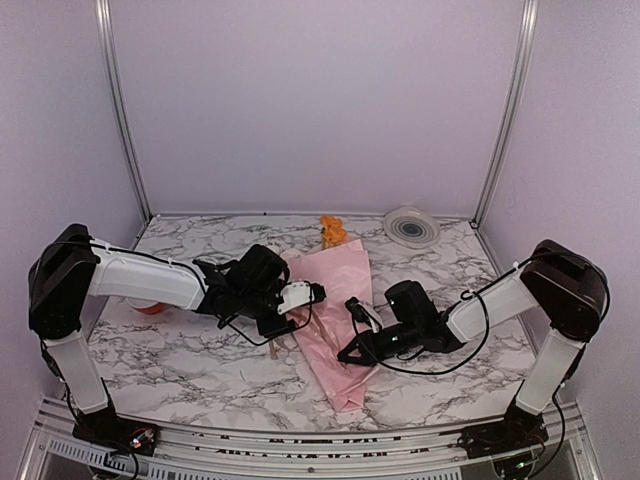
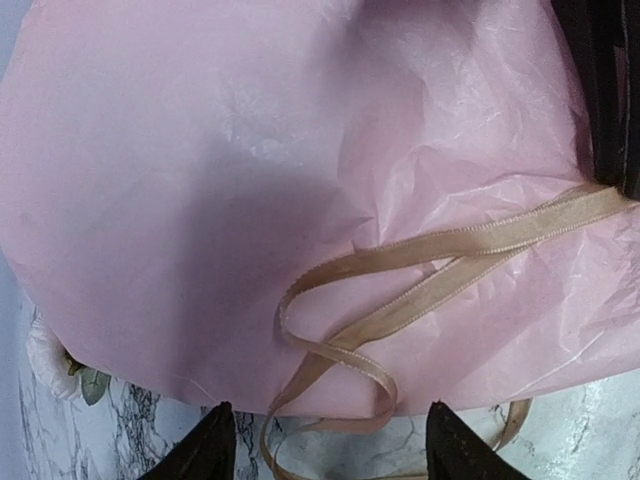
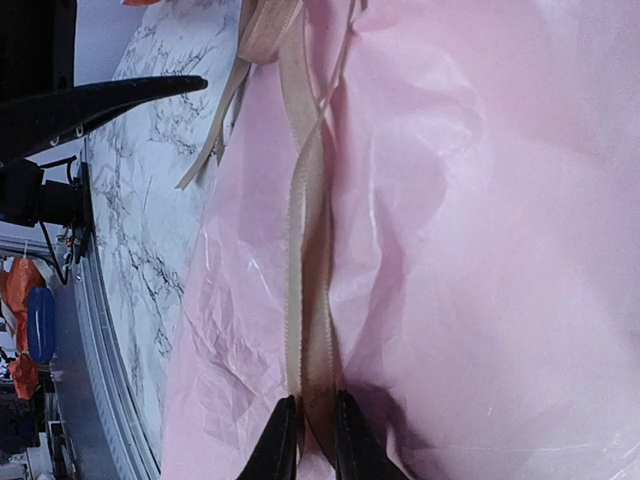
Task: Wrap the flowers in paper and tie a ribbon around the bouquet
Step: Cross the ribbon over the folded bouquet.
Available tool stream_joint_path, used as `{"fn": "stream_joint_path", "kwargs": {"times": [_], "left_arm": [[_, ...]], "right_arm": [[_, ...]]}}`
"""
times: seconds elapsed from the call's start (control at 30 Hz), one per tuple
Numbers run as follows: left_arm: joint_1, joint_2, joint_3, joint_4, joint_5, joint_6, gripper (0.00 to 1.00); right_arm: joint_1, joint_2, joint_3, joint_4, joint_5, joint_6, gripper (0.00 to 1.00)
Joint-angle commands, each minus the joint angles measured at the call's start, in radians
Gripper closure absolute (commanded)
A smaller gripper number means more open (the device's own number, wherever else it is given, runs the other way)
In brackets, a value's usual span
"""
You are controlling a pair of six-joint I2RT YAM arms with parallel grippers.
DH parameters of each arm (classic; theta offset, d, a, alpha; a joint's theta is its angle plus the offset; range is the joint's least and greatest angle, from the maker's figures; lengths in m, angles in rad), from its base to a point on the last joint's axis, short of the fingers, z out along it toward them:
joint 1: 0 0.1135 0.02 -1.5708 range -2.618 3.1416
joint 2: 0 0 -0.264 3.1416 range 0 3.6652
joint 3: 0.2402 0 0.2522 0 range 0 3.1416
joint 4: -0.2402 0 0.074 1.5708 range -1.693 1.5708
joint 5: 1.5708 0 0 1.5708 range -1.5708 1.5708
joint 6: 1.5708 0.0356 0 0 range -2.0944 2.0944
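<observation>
The bouquet [image 1: 335, 320] lies on the table as a pink paper cone, with an orange bloom [image 1: 333, 232] at its far wide end. In the left wrist view the paper [image 2: 200, 200] fills the frame and the tan ribbon [image 2: 345, 350] loops loosely across its edge. My left gripper [image 2: 330, 410] stands open around that loop without pinching it. My right gripper [image 3: 316, 400] is shut on two ribbon [image 3: 305, 250] strands pulled straight over the paper [image 3: 480, 250]. From above, the left gripper [image 1: 312, 296] is at the cone's left side and the right gripper [image 1: 348, 355] is at its lower right. A pale flower [image 2: 45, 360] peeks out from under the paper.
A round white-grey disc [image 1: 411, 227] sits at the back right. An orange-rimmed roll [image 1: 150, 305] is half hidden under my left arm. The marble table [image 1: 200, 360] ends at a metal rail along the near side.
</observation>
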Motion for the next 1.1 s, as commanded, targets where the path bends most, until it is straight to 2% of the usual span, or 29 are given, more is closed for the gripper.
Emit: {"fn": "stream_joint_path", "kwargs": {"times": [0.0, 0.1, 0.2, 0.37, 0.5, 0.67, 0.83, 1.07], "left_arm": [[0.005, 0.006, -0.006, 0.047, 0.080, 0.071, 0.33], [0.005, 0.061, 0.027, 0.049, 0.090, 0.092, 0.33], [0.007, 0.145, 0.123, -0.032, 0.093, 0.097, 0.34], [0.007, 0.212, 0.186, -0.119, 0.071, 0.113, 0.43], [0.007, 0.210, 0.194, -0.121, 0.059, 0.101, 0.67], [0.005, 0.187, 0.187, -0.125, 0.054, 0.084, 0.81], [0.003, 0.188, 0.196, -0.151, 0.039, 0.054, 1.00], [-0.068, 0.111, 0.208, -0.293, 0.081, -0.010, 1.00]], "right_arm": [[-0.005, -0.002, 0.011, 0.010, -0.003, 0.001, 0.86], [-0.006, -0.002, 0.008, 0.016, -0.006, 0.000, 0.86], [-0.008, 0.002, 0.012, 0.020, -0.016, -0.002, 0.86], [-0.019, -0.007, 0.008, 0.027, -0.030, -0.004, 0.86], [-0.026, -0.009, 0.007, 0.032, -0.053, -0.009, 0.86], [-0.057, -0.004, -0.001, 0.058, -0.078, -0.004, 0.86], [-0.090, 0.006, -0.008, 0.076, -0.123, -0.002, 0.86], [-0.123, -0.035, -0.021, 0.079, -0.153, -0.001, 0.86]]}}
